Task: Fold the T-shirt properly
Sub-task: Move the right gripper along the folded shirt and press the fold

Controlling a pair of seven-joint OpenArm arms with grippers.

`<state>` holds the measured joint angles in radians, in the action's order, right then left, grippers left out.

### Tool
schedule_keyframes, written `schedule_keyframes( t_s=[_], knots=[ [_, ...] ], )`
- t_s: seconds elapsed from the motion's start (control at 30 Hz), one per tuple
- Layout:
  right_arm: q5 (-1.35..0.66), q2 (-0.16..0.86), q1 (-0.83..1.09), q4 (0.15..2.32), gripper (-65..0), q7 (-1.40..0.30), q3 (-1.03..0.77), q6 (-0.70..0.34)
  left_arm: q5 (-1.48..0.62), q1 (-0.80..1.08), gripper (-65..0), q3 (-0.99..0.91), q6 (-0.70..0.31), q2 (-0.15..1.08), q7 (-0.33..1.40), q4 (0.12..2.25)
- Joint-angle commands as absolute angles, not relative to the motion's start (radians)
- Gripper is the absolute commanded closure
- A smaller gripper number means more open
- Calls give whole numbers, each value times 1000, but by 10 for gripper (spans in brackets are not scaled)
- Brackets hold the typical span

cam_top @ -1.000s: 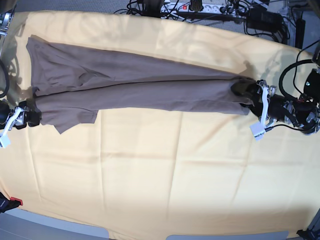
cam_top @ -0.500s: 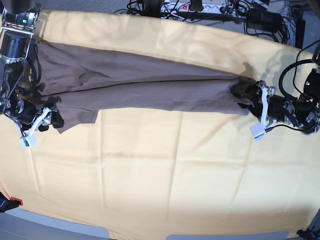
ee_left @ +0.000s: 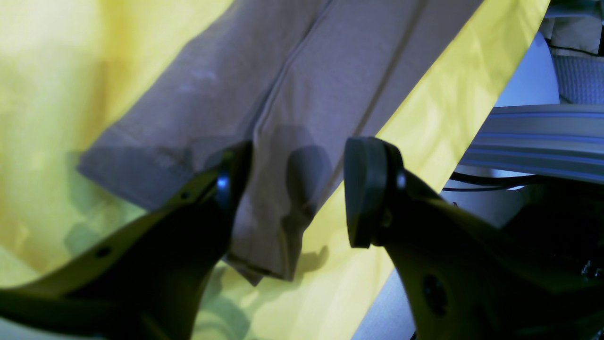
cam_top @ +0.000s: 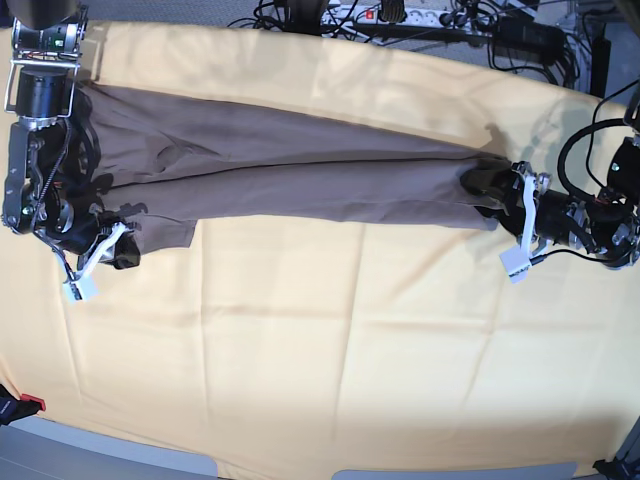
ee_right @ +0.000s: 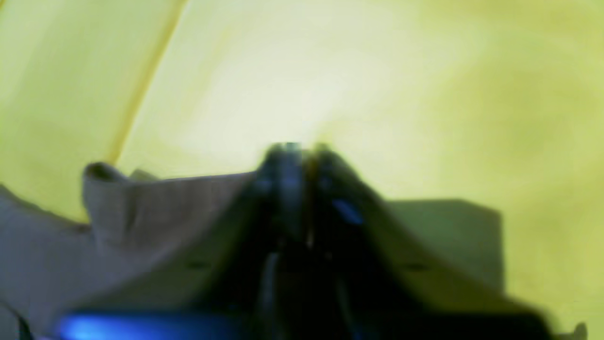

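The taupe-brown T-shirt (cam_top: 300, 165) lies as a long, narrow strip across the yellow cloth. My left gripper (cam_top: 487, 190) is at its right end. In the left wrist view this gripper (ee_left: 297, 189) stands open just above the T-shirt's (ee_left: 292, 85) end, one finger over fabric and the other over cloth. My right gripper (cam_top: 118, 250) is at the strip's lower left corner. In the blurred right wrist view the right gripper (ee_right: 302, 151) is closing, and the T-shirt's (ee_right: 141, 208) raised edge runs up into its fingertips.
A large pale yellow cloth (cam_top: 320, 340) covers the table under the shirt. Cables and a power strip (cam_top: 420, 20) lie along the back edge. More cables hang by the left arm's base (cam_top: 600, 215). The table's pale edge (ee_left: 519, 137) lies just past the left gripper.
My right arm has swung in from the table's left edge to the shirt's lower left corner, and its jaws are closing there. The left arm has not moved.
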<state>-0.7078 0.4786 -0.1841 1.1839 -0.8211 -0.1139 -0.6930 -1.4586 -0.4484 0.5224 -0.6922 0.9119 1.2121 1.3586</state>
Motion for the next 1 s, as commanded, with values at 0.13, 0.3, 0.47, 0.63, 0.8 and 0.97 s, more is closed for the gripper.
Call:
schedule_keyframes(
  t_s=[0.13,0.3,0.47,0.63,0.8,0.97],
  knots=[
    [-714,522,-222,1240,0,-826,-120,-698,-1475,-471,-312,510,-698,931,1201,1368],
    [-827,558,-207,1364,0,-899,-120,-698,-1474,-471,-312,510,-698,931,1196,1368],
    [-939,596,-151,1525,0,-996,-120,-698,-1474,-471,-312,510,-698,931,1197,1368],
    [-977,630,-43,1679,0,-1048,-120,-698,-1471,-471,-312,510,-698,931,1197,1368],
    [-976,649,76,1802,0,-1054,-120,-698,-1471,-471,-312,510,-698,931,1197,1368],
    [-976,684,185,1917,0,-1061,-120,-698,-1471,-471,-312,510,-698,931,1197,1368]
  ],
)
